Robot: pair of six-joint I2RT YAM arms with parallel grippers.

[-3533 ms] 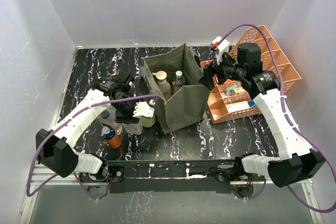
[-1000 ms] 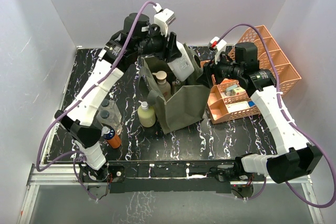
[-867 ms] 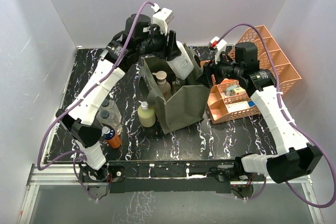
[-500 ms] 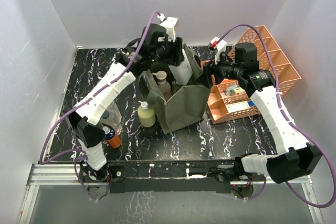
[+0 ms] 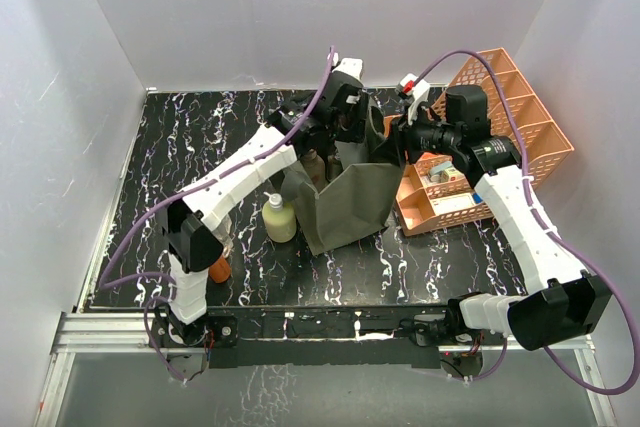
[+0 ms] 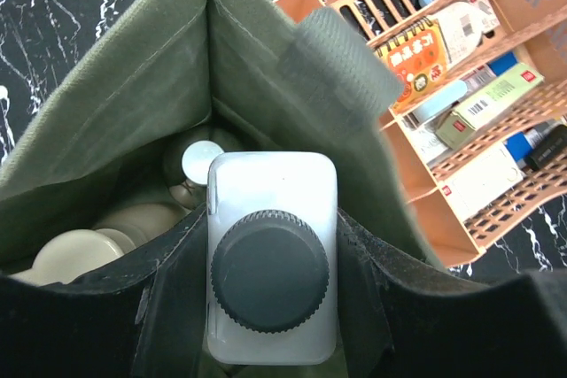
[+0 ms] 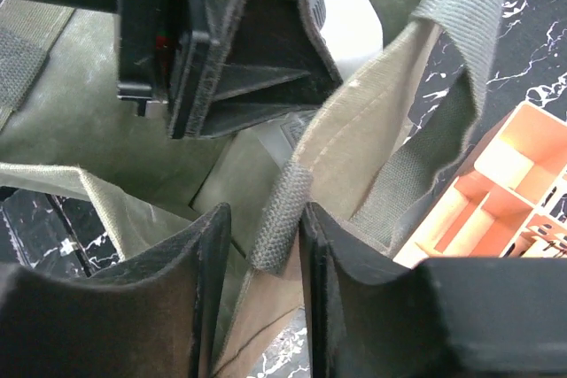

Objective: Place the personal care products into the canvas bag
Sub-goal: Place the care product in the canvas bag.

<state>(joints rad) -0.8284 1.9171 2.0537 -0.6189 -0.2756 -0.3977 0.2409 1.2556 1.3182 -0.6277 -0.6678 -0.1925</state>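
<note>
The olive canvas bag (image 5: pixel 345 202) stands mid-table with its mouth open. My left gripper (image 6: pixel 273 307) is shut on a white bottle with a black cap (image 6: pixel 270 270) and holds it upright in the bag's mouth (image 6: pixel 124 104). Below it in the bag stand two bottles, one with a beige top (image 6: pixel 75 254) and one with a white cap (image 6: pixel 202 161). My right gripper (image 7: pixel 261 245) straddles the bag's right rim. The strap (image 7: pixel 282 219) touches its right finger, with a gap on the left. A pale yellow bottle (image 5: pixel 279 219) and an orange bottle (image 5: pixel 218 269) stand left of the bag.
The orange lattice organizer (image 5: pixel 520 117) with small boxes and tubes stands right of the bag, touching it. The left arm (image 5: pixel 240 172) reaches across the table over the bottles on the left. White walls close in the black marbled table (image 5: pixel 180 137).
The left arm has carried the black-capped bottle from left of the bag up to its mouth. The right jaws have narrowed around the bag's rim.
</note>
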